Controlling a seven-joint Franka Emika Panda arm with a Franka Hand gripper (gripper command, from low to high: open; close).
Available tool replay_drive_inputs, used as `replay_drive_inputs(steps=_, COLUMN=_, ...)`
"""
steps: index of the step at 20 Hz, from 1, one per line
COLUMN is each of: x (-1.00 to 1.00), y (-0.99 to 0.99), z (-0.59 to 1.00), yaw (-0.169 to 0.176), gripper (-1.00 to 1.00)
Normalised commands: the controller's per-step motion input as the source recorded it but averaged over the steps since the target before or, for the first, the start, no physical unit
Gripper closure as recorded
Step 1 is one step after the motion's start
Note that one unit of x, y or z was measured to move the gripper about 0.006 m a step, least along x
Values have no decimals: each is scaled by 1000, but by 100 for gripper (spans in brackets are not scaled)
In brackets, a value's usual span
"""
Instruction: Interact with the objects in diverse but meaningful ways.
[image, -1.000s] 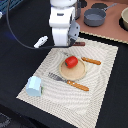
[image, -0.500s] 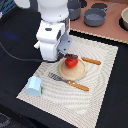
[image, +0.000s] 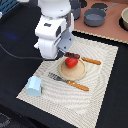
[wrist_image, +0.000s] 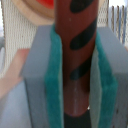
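The end effector (wrist_image: 75, 75) is clamped on the dark brown sausage (wrist_image: 76, 50), its green pads (wrist_image: 52, 80) pressed to both sides, holding it just above the placemat (image: 100, 75) beside the wooden plate (image: 75, 74) that carries the red tomato (image: 72, 62).

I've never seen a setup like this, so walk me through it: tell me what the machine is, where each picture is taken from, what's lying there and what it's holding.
The white machine is a robot arm ending in a gripper, a two-fingered clamp. One picture comes from a camera off the arm, the other from a camera on its wrist. On the woven placemat lie a plate with a red tomato, an orange-handled fork and knife, and a light blue cup. Grey pots stand behind. The wrist view shows green pads clamped on a dark brown sausage.
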Motion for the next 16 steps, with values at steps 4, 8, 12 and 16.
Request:
replay_drive_inputs(steps=4, x=437, y=-655, z=89, yaw=-95, gripper=100)
replay_drive_inputs(steps=8, x=386, y=-624, z=48, yaw=-95, gripper=100)
replay_drive_inputs(steps=12, x=399, y=-552, z=6, yaw=-90, gripper=100)
replay_drive_inputs(steps=16, x=481, y=-539, z=60, yaw=-91, gripper=100)
